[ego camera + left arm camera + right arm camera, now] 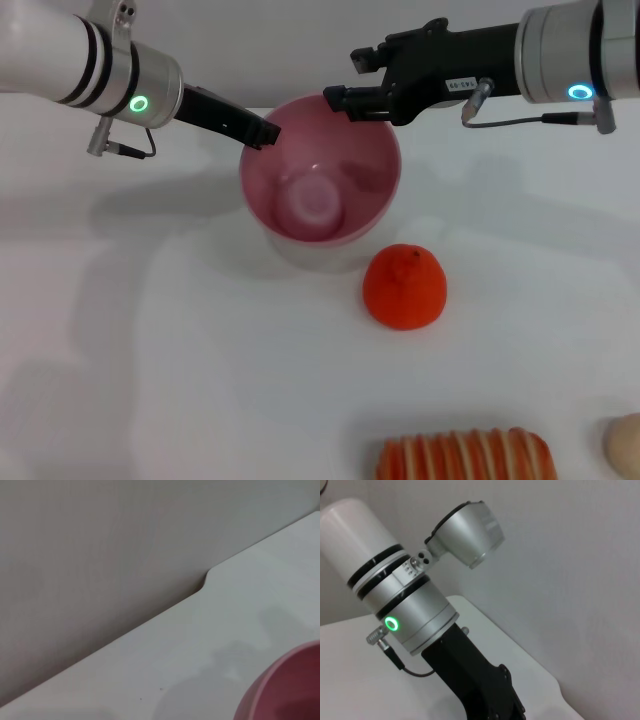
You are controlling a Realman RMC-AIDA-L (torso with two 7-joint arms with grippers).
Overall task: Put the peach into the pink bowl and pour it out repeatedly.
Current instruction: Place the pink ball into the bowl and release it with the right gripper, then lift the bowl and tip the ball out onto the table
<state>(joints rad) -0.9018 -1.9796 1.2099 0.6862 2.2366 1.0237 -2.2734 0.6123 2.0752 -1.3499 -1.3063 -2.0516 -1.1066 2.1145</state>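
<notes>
The pink bowl (325, 175) is near the back of the white table, its opening facing up towards the head camera. My left gripper (264, 131) is shut on the bowl's left rim. The bowl's edge also shows in the left wrist view (290, 687). My right gripper (348, 78) is open and empty, hovering over the bowl's far rim. A pale round shape (316, 201) lies at the bowl's bottom. I cannot tell whether it is the peach or the bowl's base. No peach shows anywhere else.
A larger orange-red fruit (404, 287) sits just in front of the bowl to the right. A striped red-and-cream thing (465, 458) lies at the front edge, with a pale beige rounded thing (625, 444) beside it. The right wrist view shows the left arm's wrist (415, 620).
</notes>
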